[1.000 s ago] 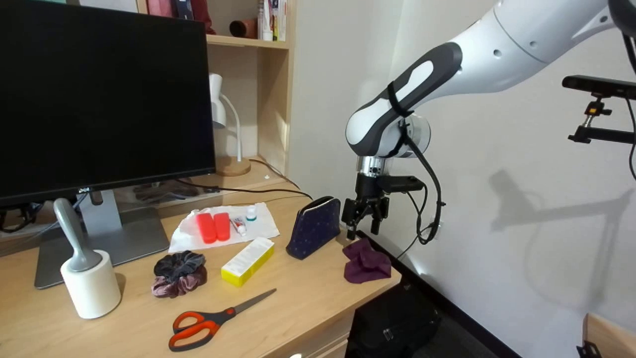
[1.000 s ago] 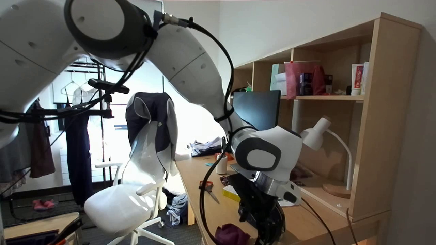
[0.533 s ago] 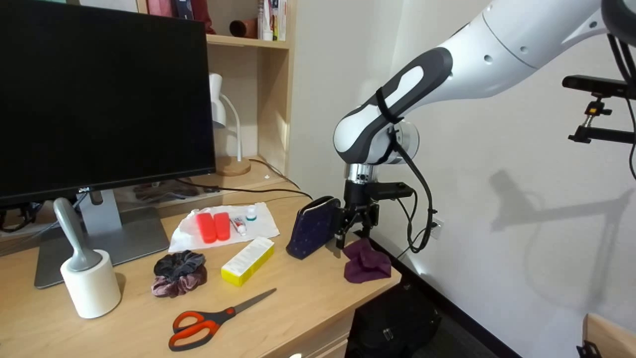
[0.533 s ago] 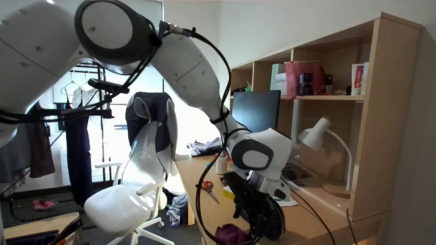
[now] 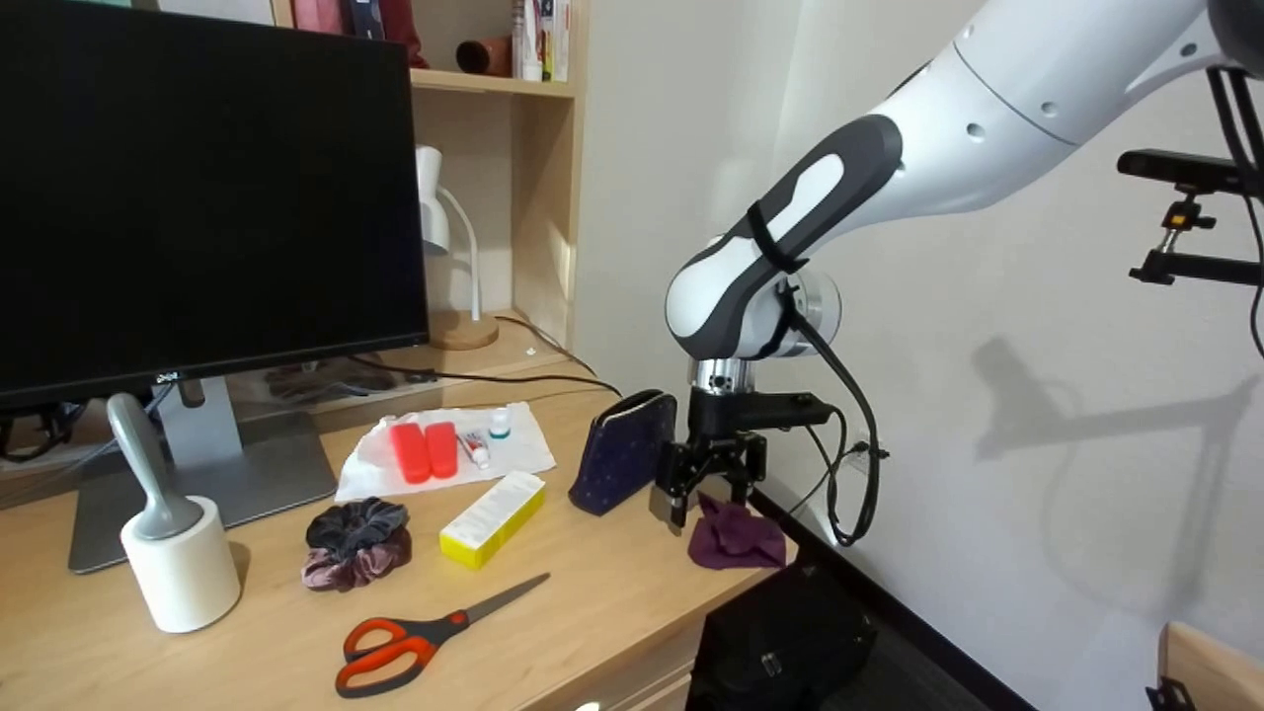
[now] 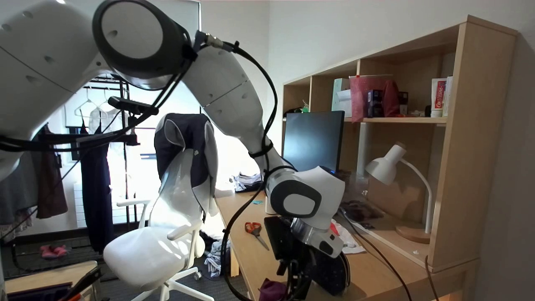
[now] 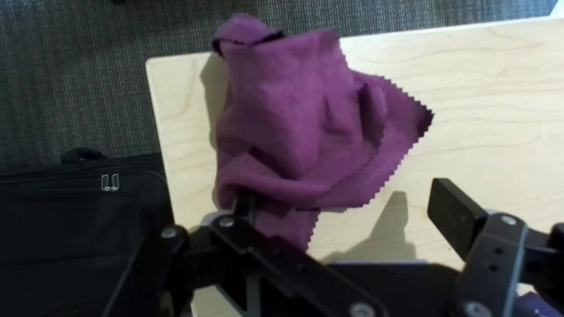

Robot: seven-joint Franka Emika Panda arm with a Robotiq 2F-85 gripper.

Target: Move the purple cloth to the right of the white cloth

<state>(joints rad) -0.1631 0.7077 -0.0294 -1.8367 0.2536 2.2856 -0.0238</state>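
The purple cloth (image 5: pixel 739 540) lies crumpled at the desk's corner. It also shows in an exterior view (image 6: pixel 271 291), partly hidden by the arm, and in the wrist view (image 7: pixel 291 114). My gripper (image 5: pixel 709 504) is low over the desk beside the cloth, its jaws wide apart. In the wrist view my gripper (image 7: pixel 348 211) has one fingertip against or tucked into a cloth fold. The other finger stands over bare wood. The white cloth (image 5: pixel 528 444) lies flat near the monitor with small items on it; part of it shows in an exterior view (image 6: pixel 351 242).
A dark blue pouch (image 5: pixel 624 454) stands close beside my gripper, between it and the white cloth. A yellow-white box (image 5: pixel 492 518), scissors (image 5: pixel 434 637), scrunchies (image 5: pixel 355 543) and a lint roller (image 5: pixel 181 563) are on the desk. A black bag (image 7: pixel 83 233) is below the edge.
My gripper has moved toward the pouch and lowered to the cloth. The purple cloth has shifted slightly toward the desk's corner and its folds have changed. The jaws remain open.
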